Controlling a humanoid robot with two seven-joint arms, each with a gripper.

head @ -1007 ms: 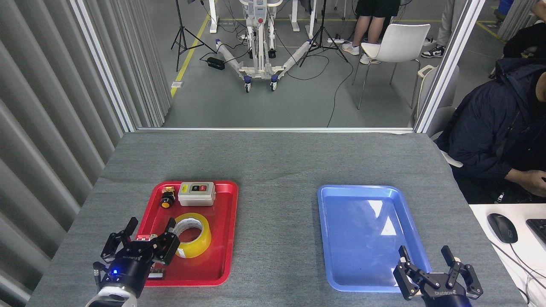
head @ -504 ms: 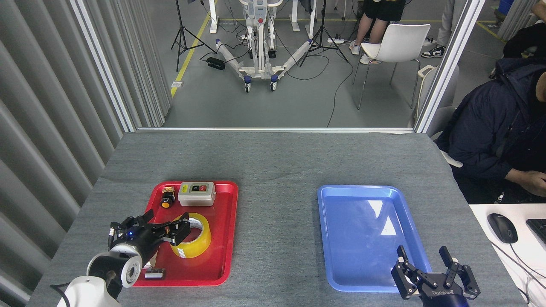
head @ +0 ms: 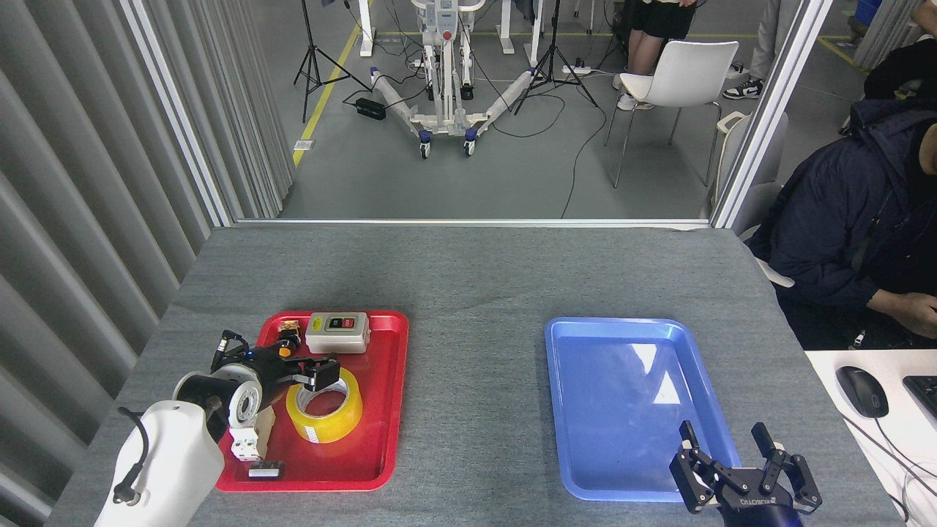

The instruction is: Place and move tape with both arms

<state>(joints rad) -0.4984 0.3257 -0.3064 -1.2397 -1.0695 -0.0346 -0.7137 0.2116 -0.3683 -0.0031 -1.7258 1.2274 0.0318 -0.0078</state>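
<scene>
Yellow tape (head: 324,404) lies flat in the red tray (head: 381,410) near the counter's (head: 468,278) front left corner. The left gripper (head: 313,370), a moment ago hanging at the tray's near edge, has swung in over the roll's far rim; its fingers seem parted, though end-on I cannot tell. A grasp looks close. The right gripper (head: 743,468) waits open at the blue tray's (head: 585,483) near edge.
</scene>
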